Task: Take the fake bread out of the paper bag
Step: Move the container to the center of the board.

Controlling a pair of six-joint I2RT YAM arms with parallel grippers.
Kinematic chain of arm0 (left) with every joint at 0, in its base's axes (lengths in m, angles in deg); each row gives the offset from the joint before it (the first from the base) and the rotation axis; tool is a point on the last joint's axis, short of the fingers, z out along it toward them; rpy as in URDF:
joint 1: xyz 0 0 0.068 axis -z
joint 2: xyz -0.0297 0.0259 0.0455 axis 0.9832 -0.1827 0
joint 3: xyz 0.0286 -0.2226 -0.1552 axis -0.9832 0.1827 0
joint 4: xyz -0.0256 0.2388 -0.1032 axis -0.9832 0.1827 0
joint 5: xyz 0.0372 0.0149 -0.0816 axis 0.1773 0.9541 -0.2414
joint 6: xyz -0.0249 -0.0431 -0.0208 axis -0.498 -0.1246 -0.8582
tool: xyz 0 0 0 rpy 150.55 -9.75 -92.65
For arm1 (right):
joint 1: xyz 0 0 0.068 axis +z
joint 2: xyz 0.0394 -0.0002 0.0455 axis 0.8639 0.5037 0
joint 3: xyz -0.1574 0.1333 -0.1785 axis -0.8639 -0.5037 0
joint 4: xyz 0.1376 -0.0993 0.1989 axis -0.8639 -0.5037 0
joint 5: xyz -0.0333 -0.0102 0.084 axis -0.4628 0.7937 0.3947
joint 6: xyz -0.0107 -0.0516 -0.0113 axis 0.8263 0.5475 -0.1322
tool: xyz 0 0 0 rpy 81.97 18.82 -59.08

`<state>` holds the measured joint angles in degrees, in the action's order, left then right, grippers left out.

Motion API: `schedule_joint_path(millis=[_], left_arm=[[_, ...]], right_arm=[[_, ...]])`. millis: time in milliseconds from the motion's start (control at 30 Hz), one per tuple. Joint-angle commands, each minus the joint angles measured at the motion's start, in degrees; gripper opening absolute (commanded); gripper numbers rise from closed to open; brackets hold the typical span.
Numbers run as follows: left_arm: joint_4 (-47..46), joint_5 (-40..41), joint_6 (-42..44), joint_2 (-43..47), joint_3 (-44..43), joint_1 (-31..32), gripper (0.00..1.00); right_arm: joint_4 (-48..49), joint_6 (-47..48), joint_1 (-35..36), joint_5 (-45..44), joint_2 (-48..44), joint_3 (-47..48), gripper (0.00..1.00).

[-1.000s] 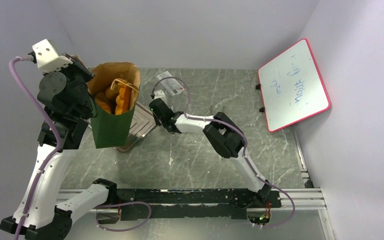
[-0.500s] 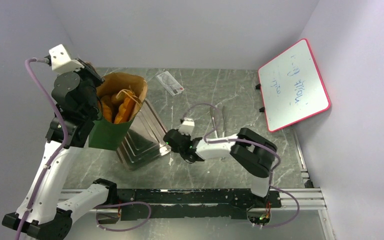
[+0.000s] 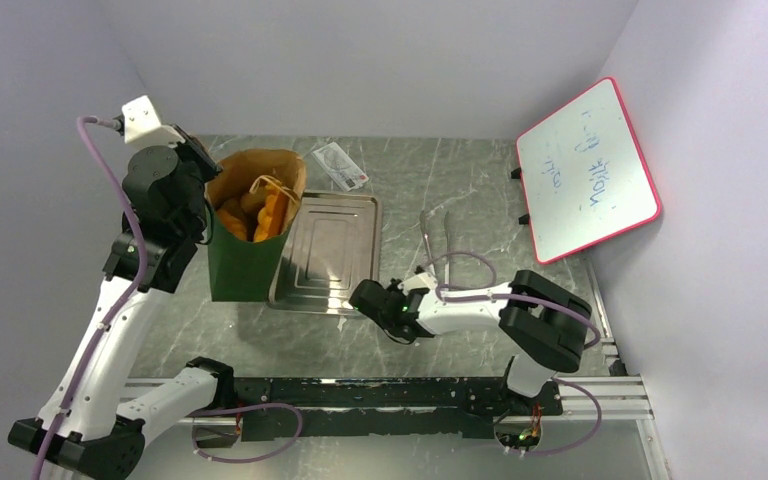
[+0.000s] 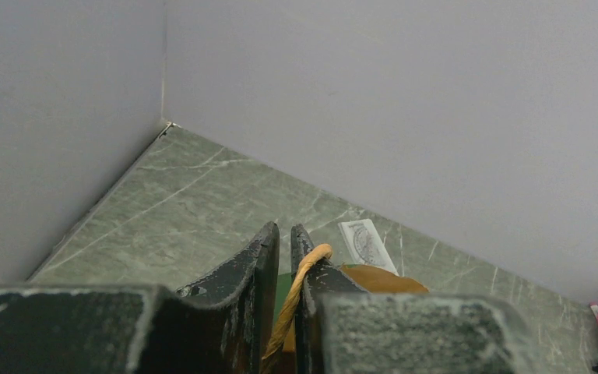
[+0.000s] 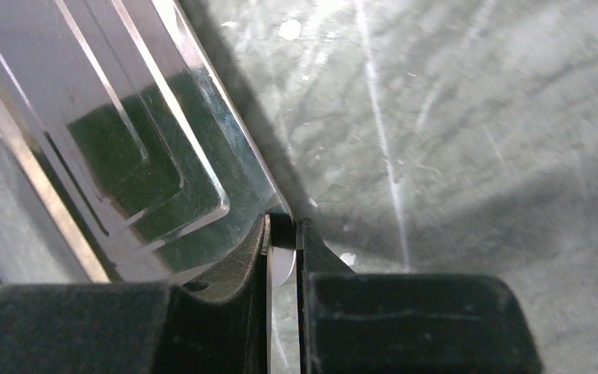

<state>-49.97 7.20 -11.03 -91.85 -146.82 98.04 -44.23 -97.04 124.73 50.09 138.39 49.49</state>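
Observation:
The dark green paper bag (image 3: 244, 262) hangs upright at the left, its brown mouth open. Orange fake bread (image 3: 260, 213) pieces fill its top. My left gripper (image 3: 203, 170) is at the bag's far-left rim. In the left wrist view this left gripper (image 4: 284, 238) is shut on the bag's tan handle (image 4: 305, 279), and the brown bag lining (image 4: 378, 276) shows just beyond it. My right gripper (image 3: 370, 297) lies low on the table. In the right wrist view the right gripper (image 5: 283, 226) is shut on the near corner of the metal tray (image 5: 86, 117).
The flat metal tray (image 3: 328, 252) lies right of the bag. A printed card (image 3: 340, 165) lies at the back. A thin metal piece (image 3: 432, 235) lies mid-table. A red-framed whiteboard (image 3: 585, 170) leans on the right wall. The arms' mounting rail (image 3: 380, 395) runs along the near edge.
The right gripper dragged the tray out from under the bag, toward the near right, and the tray turned square. The left arm carried the bag slightly right and lower.

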Motion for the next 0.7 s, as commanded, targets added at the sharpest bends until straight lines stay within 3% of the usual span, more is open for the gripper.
schedule_joint_path(millis=[0,167,367,667], left_arm=[[-4.5,-1.3,-0.7,-0.3,0.6,-0.5,0.07],[-5.0,-1.8,-0.7,-1.0,0.8,-0.5,0.07],[-5.7,-2.6,-0.7,-2.0,1.0,-0.5,0.07],[-6.7,-3.9,-0.7,-2.9,1.6,-0.5,0.07]], right_arm=[[-23.9,-10.8,0.5,9.5,3.1,-10.1,0.0],[-21.8,-17.6,1.4,15.2,-2.4,-16.7,0.0],[-27.4,-24.5,3.8,16.9,-6.5,-18.3,0.0],[-28.8,-39.1,11.0,24.6,-13.8,-24.6,0.0]])
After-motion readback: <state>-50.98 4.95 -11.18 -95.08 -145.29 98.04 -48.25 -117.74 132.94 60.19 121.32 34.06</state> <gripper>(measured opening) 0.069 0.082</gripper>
